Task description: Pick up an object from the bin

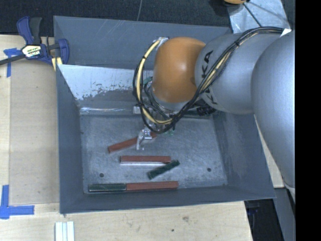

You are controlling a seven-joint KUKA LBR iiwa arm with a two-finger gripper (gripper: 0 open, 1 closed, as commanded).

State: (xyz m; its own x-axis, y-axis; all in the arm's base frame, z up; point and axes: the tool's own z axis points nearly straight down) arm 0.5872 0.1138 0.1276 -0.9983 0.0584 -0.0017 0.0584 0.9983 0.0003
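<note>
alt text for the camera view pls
A robot arm reaches from the right into a grey metal bin, its gripper down at the right end of a tilted reddish-brown stick. Nearer the front lie another reddish-brown bar, a short dark green stick, and a long green-and-brown strip.

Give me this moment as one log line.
hand: low over bin floor | at hand: right end of red-brown stick | nearby: brown bar, green stick
</note>
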